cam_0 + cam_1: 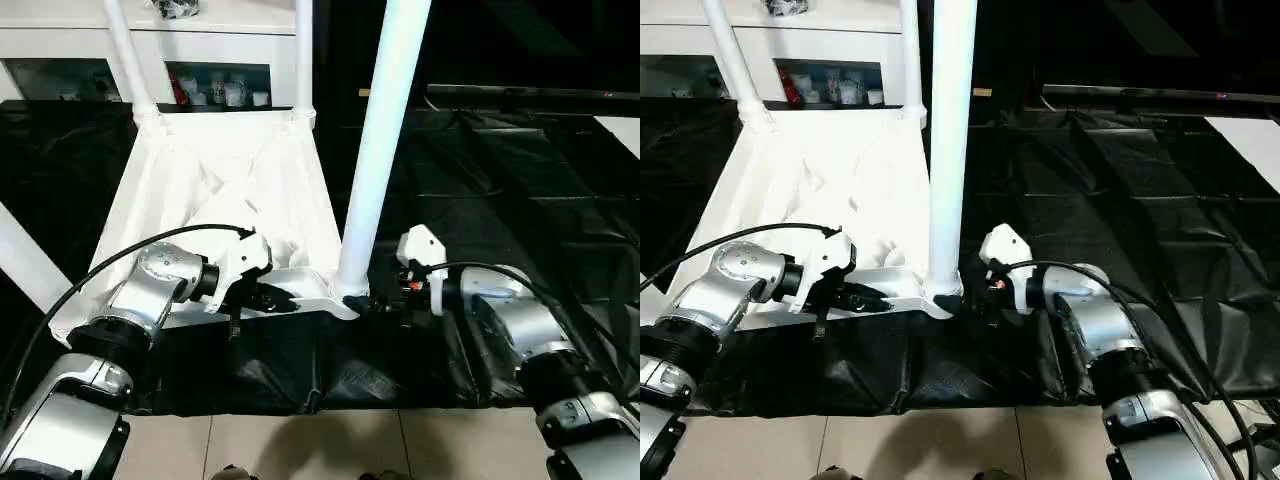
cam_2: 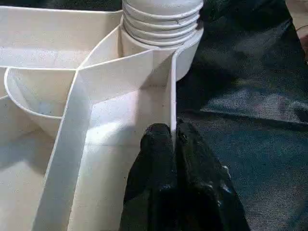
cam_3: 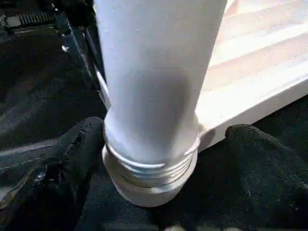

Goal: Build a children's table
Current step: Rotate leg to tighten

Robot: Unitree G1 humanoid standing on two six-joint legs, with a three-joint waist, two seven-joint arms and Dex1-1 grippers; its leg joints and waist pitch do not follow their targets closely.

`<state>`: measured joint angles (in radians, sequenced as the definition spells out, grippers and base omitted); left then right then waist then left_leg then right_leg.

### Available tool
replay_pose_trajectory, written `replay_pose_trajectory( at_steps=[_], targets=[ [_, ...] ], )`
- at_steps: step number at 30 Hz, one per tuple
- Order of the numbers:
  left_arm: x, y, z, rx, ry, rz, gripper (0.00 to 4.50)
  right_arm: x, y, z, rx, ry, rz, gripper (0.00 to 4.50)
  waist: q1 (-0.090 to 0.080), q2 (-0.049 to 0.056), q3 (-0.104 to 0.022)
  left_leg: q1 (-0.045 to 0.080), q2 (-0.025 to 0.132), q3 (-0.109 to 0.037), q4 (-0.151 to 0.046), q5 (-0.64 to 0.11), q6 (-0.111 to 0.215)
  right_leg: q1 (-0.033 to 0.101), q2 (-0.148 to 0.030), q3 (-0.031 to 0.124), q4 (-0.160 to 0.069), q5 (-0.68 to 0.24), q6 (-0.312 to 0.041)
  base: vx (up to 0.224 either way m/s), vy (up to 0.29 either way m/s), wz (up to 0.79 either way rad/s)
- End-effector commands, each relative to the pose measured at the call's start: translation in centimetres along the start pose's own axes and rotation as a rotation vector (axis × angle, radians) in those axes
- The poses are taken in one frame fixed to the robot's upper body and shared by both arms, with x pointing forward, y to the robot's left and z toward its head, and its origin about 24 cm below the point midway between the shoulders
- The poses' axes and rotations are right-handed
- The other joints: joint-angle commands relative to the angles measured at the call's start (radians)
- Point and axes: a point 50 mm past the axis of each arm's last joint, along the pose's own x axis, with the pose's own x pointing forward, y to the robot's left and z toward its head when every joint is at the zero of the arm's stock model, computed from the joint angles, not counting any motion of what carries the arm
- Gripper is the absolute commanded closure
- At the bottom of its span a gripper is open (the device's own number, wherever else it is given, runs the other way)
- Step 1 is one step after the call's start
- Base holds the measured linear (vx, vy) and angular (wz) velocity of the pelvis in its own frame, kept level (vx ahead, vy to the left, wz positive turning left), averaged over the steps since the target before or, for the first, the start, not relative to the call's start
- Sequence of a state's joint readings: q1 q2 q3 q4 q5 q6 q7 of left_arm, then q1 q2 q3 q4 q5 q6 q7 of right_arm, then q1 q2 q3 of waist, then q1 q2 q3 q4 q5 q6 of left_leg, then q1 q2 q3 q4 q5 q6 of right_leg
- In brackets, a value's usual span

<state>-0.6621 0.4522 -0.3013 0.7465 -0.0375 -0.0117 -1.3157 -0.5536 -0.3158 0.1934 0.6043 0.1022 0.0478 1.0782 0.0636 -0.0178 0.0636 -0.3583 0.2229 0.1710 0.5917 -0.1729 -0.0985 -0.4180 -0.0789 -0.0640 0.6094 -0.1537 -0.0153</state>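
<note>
The upright leg, its long axis vertical and its threaded end seated in the corner socket, is straddled by the spread fingers of the right tool, while the tabletop rim just beside it is pinched by the left tool.

The near leg rises straight up between the two arms, blocking any pass across there. The right tool straddles its base, fingers apart, one touching it. Two far legs wall the tabletop's back corners. Right of the tabletop, black sheet lies open.
</note>
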Motion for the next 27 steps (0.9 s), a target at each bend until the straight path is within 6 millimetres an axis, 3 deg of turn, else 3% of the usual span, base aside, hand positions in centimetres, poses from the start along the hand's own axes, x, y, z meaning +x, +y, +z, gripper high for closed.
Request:
replay_pose_trajectory(
  at_steps=[1,6,11,17,27],
  targets=[
    [1.2,-0.6,0.6,0.027,-0.044,-0.073,4.50,0.3,-0.3,0.4,-0.022,0.005,0.002,0.39,-0.003,0.007,-0.074,0.006,0.001,0.009,-0.070,-0.278,0.012,0.055,-0.045,0.036,-0.075,-0.319,-0.201,0.000,0.000,0.00],
    [1.2,-0.6,0.6,0.030,-0.038,-0.072,4.50,1.0,-0.2,0.6,-0.023,0.006,0.018,0.83,-0.002,0.009,-0.075,0.007,0.003,0.009,-0.070,-0.276,0.010,0.055,-0.044,0.036,-0.072,-0.296,-0.213,0.000,0.000,0.00],
    [1.1,-0.4,0.6,0.032,-0.028,-0.069,4.50,1.7,-0.3,0.6,-0.022,0.015,0.038,1.05,-0.001,0.003,-0.075,0.005,0.002,0.009,-0.070,-0.270,0.013,0.057,-0.045,0.036,-0.071,-0.301,-0.212,0.000,0.000,0.00],
    [1.1,-0.3,0.7,0.033,-0.025,-0.075,4.50,2.0,-0.3,0.6,-0.022,0.024,0.065,1.67,-0.001,0.007,-0.073,0.006,0.004,0.009,-0.071,-0.276,0.012,0.055,-0.046,0.037,-0.072,-0.314,-0.210,0.000,0.000,0.00],
    [1.9,-0.1,1.4,0.025,-0.046,-0.046,4.50,2.3,-0.2,-0.2,0.029,0.030,0.069,1.76,-0.001,0.008,-0.075,0.008,0.004,0.010,-0.069,-0.276,0.014,0.056,-0.045,0.036,-0.070,-0.285,-0.228,0.000,0.000,0.00]
  ],
)
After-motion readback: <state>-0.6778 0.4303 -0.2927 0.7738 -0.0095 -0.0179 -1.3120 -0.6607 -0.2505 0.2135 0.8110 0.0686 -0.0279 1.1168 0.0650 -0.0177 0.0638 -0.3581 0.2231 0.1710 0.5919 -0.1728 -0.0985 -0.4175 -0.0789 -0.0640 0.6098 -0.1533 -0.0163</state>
